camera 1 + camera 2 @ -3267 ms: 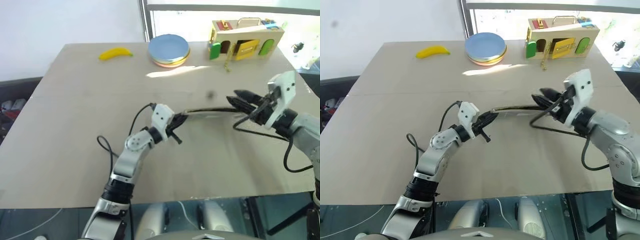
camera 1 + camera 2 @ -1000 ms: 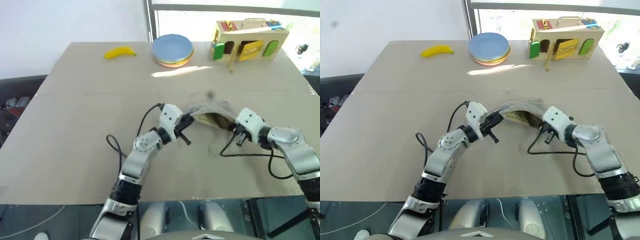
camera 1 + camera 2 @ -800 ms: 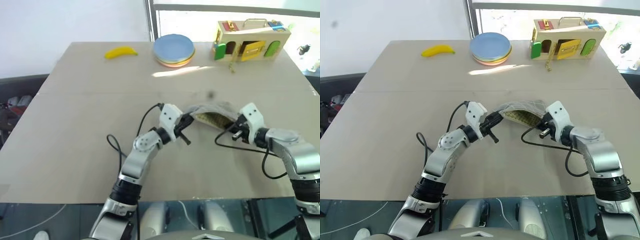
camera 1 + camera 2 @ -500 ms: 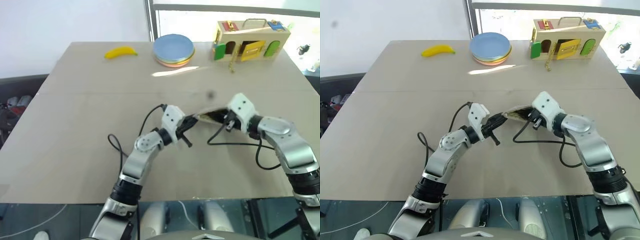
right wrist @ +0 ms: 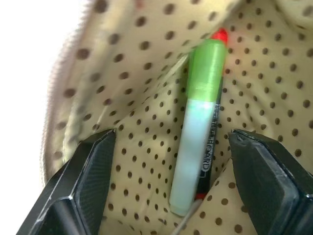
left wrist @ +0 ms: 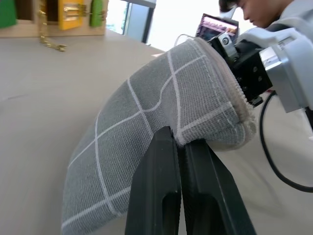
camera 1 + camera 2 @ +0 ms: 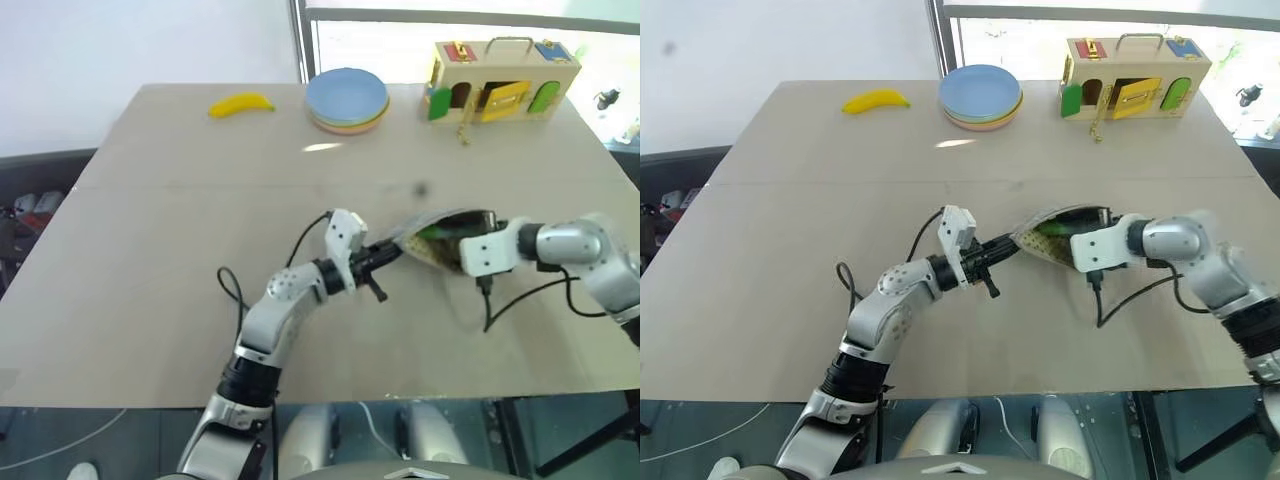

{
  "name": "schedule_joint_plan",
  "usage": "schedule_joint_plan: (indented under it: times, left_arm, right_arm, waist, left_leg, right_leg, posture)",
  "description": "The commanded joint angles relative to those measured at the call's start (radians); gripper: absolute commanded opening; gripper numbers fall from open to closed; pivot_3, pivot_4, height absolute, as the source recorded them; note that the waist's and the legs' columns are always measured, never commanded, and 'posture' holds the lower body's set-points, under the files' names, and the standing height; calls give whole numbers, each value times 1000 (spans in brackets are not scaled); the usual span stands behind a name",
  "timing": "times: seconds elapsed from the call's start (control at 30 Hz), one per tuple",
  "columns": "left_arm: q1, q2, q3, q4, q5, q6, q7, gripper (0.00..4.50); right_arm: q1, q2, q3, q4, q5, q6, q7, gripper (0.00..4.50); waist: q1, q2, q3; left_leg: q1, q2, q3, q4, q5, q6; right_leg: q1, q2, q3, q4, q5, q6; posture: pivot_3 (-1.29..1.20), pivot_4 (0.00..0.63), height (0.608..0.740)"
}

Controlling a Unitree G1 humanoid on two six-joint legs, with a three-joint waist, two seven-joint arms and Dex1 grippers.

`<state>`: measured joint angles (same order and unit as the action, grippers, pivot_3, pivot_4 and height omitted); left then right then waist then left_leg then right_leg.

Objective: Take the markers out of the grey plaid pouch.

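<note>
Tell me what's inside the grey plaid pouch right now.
Inside the grey plaid pouch, against the dotted lining, lie both markers: the green-capped marker on top, and the dark red-capped marker mostly covered beneath it, only its edge and red tip showing.

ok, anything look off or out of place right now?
Nothing stands out. The left gripper pinches the grey plaid pouch at one end, the right gripper is open inside it, and both markers lie one on top of the other on the dotted lining.
</note>
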<state>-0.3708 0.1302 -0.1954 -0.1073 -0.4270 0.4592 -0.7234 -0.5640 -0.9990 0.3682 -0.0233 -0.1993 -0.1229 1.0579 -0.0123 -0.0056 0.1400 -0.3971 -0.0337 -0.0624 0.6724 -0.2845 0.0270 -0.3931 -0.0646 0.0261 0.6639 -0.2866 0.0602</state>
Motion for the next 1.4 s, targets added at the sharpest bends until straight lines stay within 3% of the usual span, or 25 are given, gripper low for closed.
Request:
schedule_joint_plan:
  times: [0.03, 0.3, 0.5, 0.8, 1.1, 1.2, 1.4]
  left_arm:
    - [-5, -7, 26, -108, -124, 96, -21, 0]
    - [11, -7, 73, -180, -365, 342, -4, 0]
    - [21, -8, 120, -58, -349, 342, 33, 0]
    - [58, 18, 65, 10, -261, 258, -23, 0]
    - [69, 2, 66, 12, -245, 231, -5, 0]
    - [66, 0, 68, 18, -243, 231, -4, 0]
    - [67, 2, 70, 26, -238, 233, -6, 0]
  right_arm:
    - [4, -38, -46, -115, 55, 122, 122, 3759]
    - [-67, -59, -99, -298, 113, 372, 245, 3759]
    - [-118, -113, -102, -362, 159, 495, 347, 3759]
    - [-109, -63, 40, -222, 55, 412, 371, 3759]
    - [-111, -17, 61, -98, -43, 290, 331, 3759]
    - [-112, -4, 58, -78, -60, 266, 322, 3005]
    - [-104, 12, 51, -51, -88, 232, 314, 171]
  waist:
    - [0, 0, 0]
    - [1, 0, 0]
    - [4, 0, 0]
    - [5, 0, 0]
    - [3, 0, 0]
    - [2, 0, 0]
    - [2, 0, 0]
  left_leg:
    - [0, 0, 0, 0, 0, 0]
    - [0, 1, 0, 0, 0, 0]
    - [0, 0, -1, 1, 0, 0]
    - [0, -1, -1, 1, 0, 0]
    - [1, 0, -1, 2, 0, 0]
    - [1, -1, -1, 2, 0, 0]
    - [1, -1, -1, 2, 0, 0]
  right_leg:
    - [0, 0, 0, 0, 0, 0]
    - [0, -4, 0, 1, 0, 0]
    - [0, -5, -1, 0, 0, 0]
    - [0, -6, -1, 0, 0, 0]
    - [1, -5, -1, 0, 0, 0]
    - [1, -5, -1, 0, 0, 0]
    - [2, -5, -1, 0, 0, 0]
  posture:
    - [0, 150, 740]
    - [0, 150, 740]
    - [0, 150, 740]
    - [0, 150, 740]
    - [0, 150, 740]
    - [0, 150, 740]
    - [0, 150, 740]
